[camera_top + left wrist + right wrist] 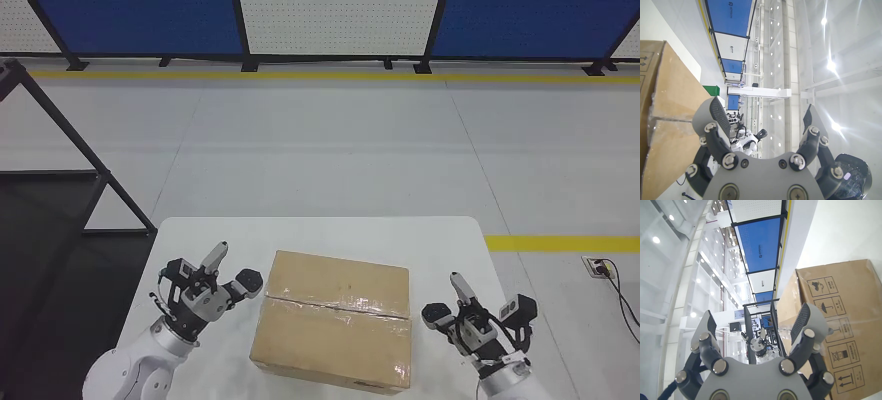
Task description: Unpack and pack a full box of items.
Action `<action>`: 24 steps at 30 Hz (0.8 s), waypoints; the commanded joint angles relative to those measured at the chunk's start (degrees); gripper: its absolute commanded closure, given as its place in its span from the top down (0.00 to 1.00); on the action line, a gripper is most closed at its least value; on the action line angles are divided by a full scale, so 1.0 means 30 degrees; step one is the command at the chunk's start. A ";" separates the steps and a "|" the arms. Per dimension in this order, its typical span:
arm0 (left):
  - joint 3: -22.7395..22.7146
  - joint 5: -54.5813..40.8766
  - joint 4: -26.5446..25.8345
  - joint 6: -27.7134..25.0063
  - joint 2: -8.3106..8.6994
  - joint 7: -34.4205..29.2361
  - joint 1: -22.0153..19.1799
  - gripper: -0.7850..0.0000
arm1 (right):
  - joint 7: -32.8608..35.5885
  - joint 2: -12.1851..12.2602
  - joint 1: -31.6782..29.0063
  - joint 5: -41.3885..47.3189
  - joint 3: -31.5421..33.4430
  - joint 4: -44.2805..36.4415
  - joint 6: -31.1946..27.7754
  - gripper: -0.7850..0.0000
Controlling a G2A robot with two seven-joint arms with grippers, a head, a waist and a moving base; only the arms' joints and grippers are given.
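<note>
I have the cardboard box (335, 320) sitting on the white tabletop (300, 235), toward the near edge and turned slightly askew. Its top flaps are shut, and clear tape (340, 300) runs along the seam between them. The left gripper (762, 106) is just beside one end of the box with its fingers spread apart and nothing between them. The finger (719, 113) on the box side is close to the taped seam on that end, and I cannot tell whether it touches the cardboard. The right gripper (757, 309) is near the opposite end, the one printed with handling symbols. It is also spread wide and holds nothing, with a gap between it and the box.
</note>
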 commanded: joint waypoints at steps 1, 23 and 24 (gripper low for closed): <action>0.0561 0.0750 -0.0025 0.0420 -0.0006 0.0018 -0.0384 1.00 | 0.0180 -0.0006 -0.0060 -0.0064 -0.0042 0.0041 -0.0202 1.00; 0.2829 0.5360 0.2127 0.1783 0.0045 0.0028 -0.1763 1.00 | 0.1030 -0.0077 0.0350 -0.0850 -0.0553 -0.0021 -0.0449 1.00; 0.2707 0.5270 0.2073 0.1717 0.0052 0.0106 -0.1696 1.00 | 0.1023 -0.0082 0.0389 -0.0861 -0.0576 -0.0019 -0.0420 1.00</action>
